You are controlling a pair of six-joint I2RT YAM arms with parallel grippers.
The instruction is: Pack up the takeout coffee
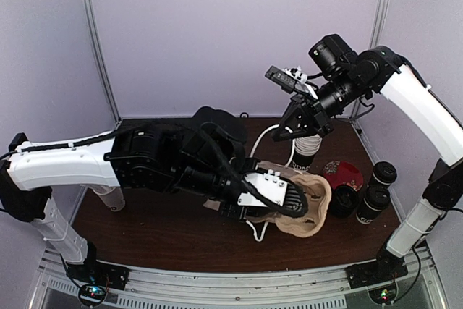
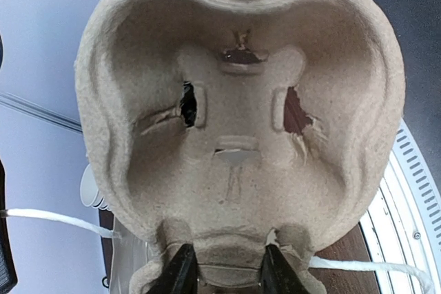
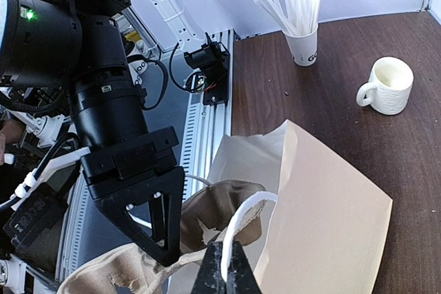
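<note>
Two black lidded cups with white lettering stand at the table's right edge, away from both grippers. My left gripper has its partly open fingers on the rim tab of a tan pulp cup carrier and holds it tilted at the table's middle. The carrier's pockets show nothing in them. My right gripper is shut on the white handle of a kraft paper bag, lifting it beside the carrier. In the top view the right gripper is above and behind the carrier.
Another black cup with lettering stands under the right gripper. A red round dish and a dark round thing lie by the cups. A white mug and a white cup of sticks stand beyond the bag.
</note>
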